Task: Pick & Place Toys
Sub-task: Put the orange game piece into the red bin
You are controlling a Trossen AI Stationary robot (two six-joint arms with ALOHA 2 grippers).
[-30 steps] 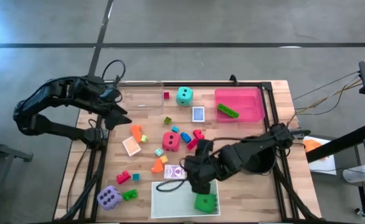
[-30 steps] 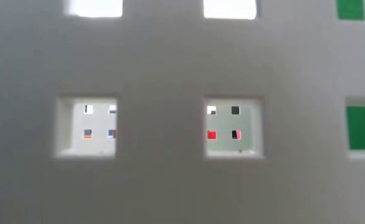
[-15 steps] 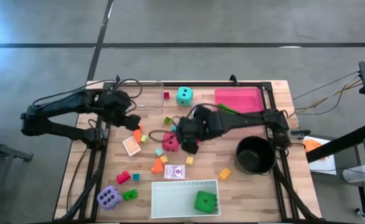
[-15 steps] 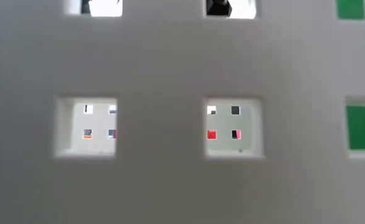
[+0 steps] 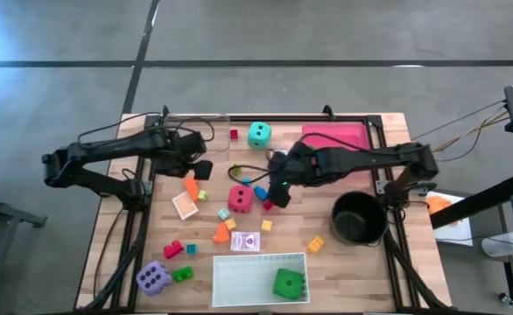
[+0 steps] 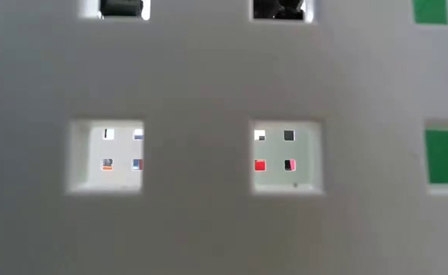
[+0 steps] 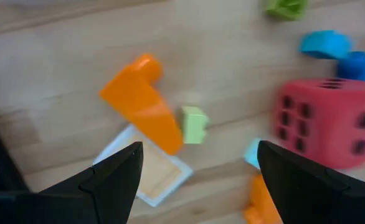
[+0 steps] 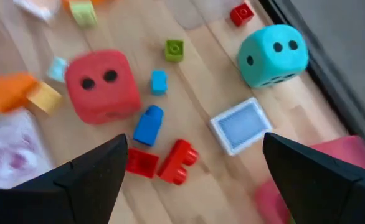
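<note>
At frame centre, the right gripper [image 5: 278, 188] hangs wide open and empty beside the red die [image 5: 240, 198]; the left gripper [image 5: 200, 166], centre-left, gapes empty over the orange block [image 5: 190, 185].

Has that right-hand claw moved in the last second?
Yes. The right gripper left the white tray holding the green die and now hangs beside the red die.

Overhead sees whole table; both wrist views share red die [image 7: 332, 121]; low view blocked
</note>
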